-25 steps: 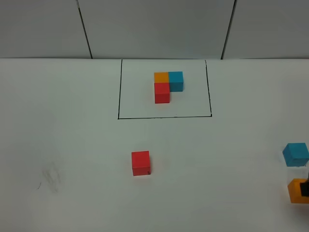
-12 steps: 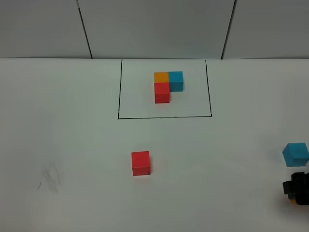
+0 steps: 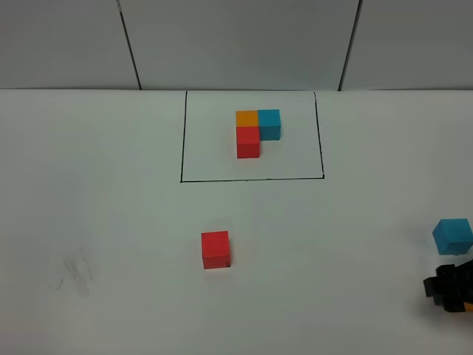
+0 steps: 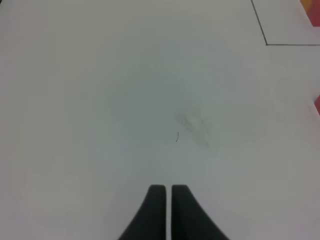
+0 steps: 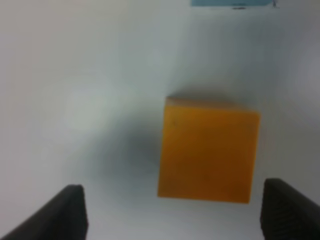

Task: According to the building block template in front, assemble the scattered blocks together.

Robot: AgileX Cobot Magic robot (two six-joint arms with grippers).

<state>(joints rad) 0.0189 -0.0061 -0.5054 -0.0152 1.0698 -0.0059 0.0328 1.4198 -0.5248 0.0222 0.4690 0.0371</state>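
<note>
The building block template [image 3: 249, 132], an L of orange, cyan and red cubes, sits inside a black drawn rectangle at the back. Of the scattered blocks, the red cube [image 3: 215, 249] lies at mid-table and the cyan cube [image 3: 452, 235] at the far right. The orange cube [image 5: 207, 152] lies just nearer than the cyan one, almost hidden under my right gripper [image 3: 447, 287] in the high view. That right gripper [image 5: 174, 187] is open, with a finger on each side of the orange cube and gaps between. My left gripper [image 4: 165, 189] is shut and empty over bare table.
A faint grey smudge [image 3: 77, 272] marks the white table at the front left, also seen as the smudge [image 4: 192, 125] ahead of the left gripper. A corner of the black frame [image 4: 265, 42] shows in the left wrist view. Grey wall panels stand behind.
My right gripper has come in from the right edge over the orange cube, now covering it in the high view. The cubes and left gripper have not moved.
</note>
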